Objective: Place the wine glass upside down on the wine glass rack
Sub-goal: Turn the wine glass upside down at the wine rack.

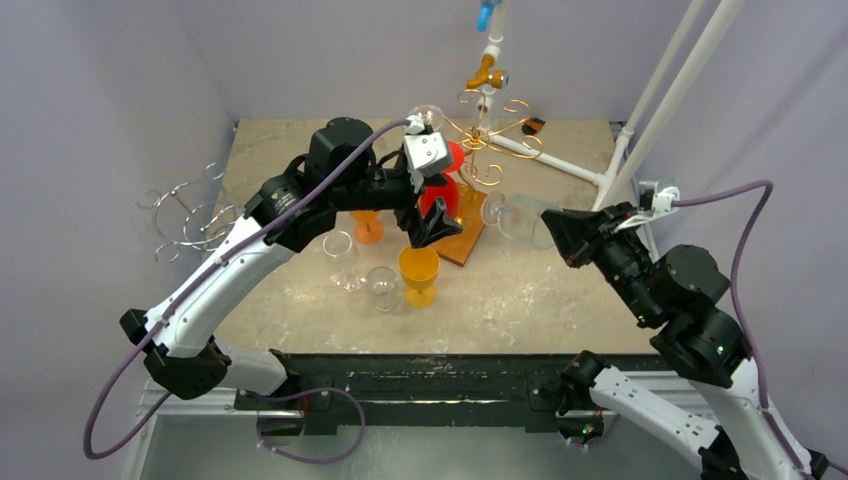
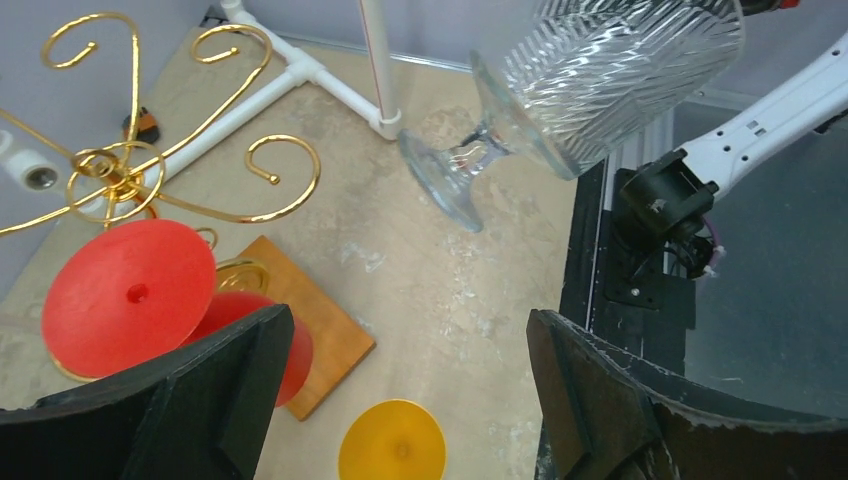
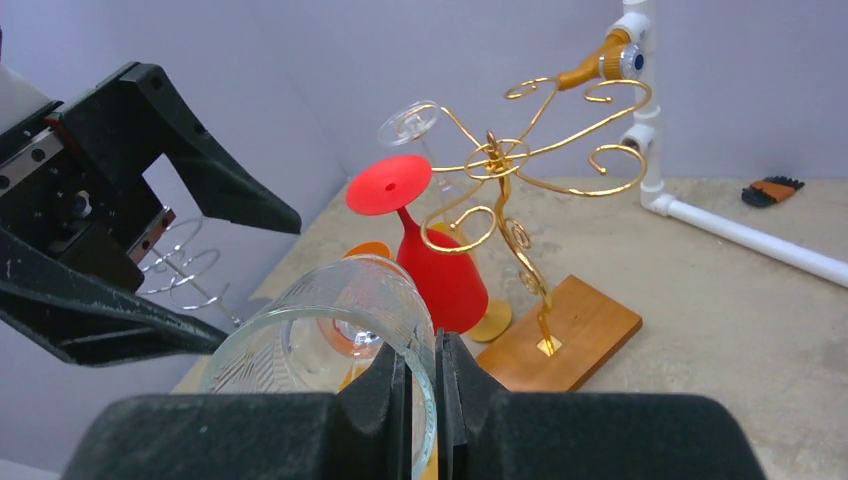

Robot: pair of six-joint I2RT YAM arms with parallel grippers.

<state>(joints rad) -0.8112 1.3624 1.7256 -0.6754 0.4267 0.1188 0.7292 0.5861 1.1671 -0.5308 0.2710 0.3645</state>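
**Clear ribbed wine glass pinched at the rim, short of the gold scroll-armed wire rack**

My right gripper is clamped on one thin spot of the bowl's lip, one finger inside and one outside. The glass lies on its side in the air, well off the table. Its foot points toward the rack, and it hangs to the right of the rack's flat wooden base. My left gripper hovers spread wide and empty near the rack, close over the red plastic wine glass that hangs foot-up on one hook.

As I judge it, the pinch is the weak point. It is narrow and the bowl looks heavy, so turning the glass foot-up could make it pivot or slide out. The free hooks sit close to the red glass and to my left fingers, so a wide swing could strike either. If the stem misses its slot, the glass falls onto the base.
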